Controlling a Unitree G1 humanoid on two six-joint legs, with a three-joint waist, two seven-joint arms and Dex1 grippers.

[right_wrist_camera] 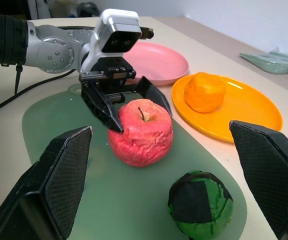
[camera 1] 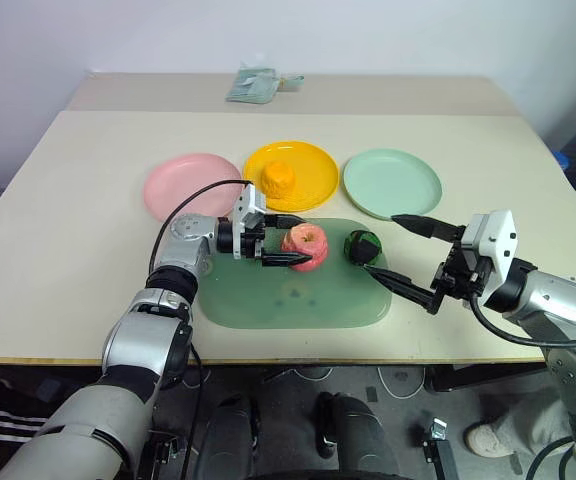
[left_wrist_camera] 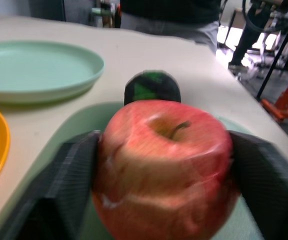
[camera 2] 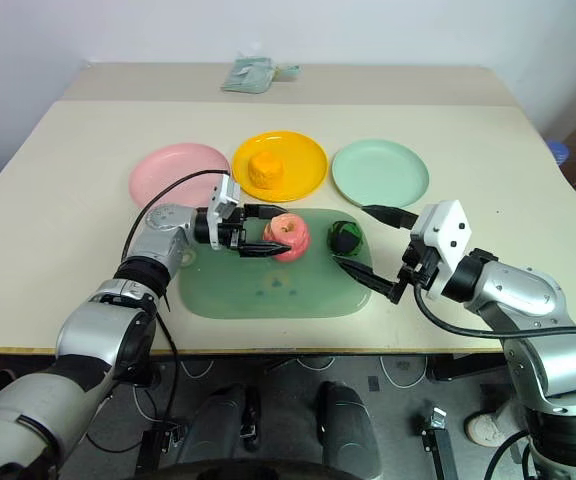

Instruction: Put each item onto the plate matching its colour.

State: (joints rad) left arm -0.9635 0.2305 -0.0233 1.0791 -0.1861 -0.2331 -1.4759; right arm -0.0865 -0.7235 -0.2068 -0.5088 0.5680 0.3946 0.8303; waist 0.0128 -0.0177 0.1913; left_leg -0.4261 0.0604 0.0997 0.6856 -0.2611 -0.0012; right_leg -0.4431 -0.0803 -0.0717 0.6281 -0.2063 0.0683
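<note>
A pink-red apple (camera 1: pixel 306 246) stands on the translucent green mat (camera 1: pixel 298 300), and my left gripper (camera 1: pixel 305 239) is shut on it, one black finger pressed to each side (left_wrist_camera: pixel 69 175). Just to its right on the mat lies the dark green ball (camera 1: pixel 361 245). My right gripper (camera 1: pixel 381 243) hovers open beside and slightly above the ball, fingers spread wide and holding nothing. A yellow-orange fruit (camera 1: pixel 280 180) sits on the yellow plate (camera 1: pixel 318 160). The pink plate (camera 1: pixel 190 185) and the mint green plate (camera 1: pixel 392 182) flank it, both bare.
A pale green packet (camera 1: pixel 253 85) lies at the far edge of the table. The three plates form a row just beyond the mat. The table's front edge runs close in front of the mat.
</note>
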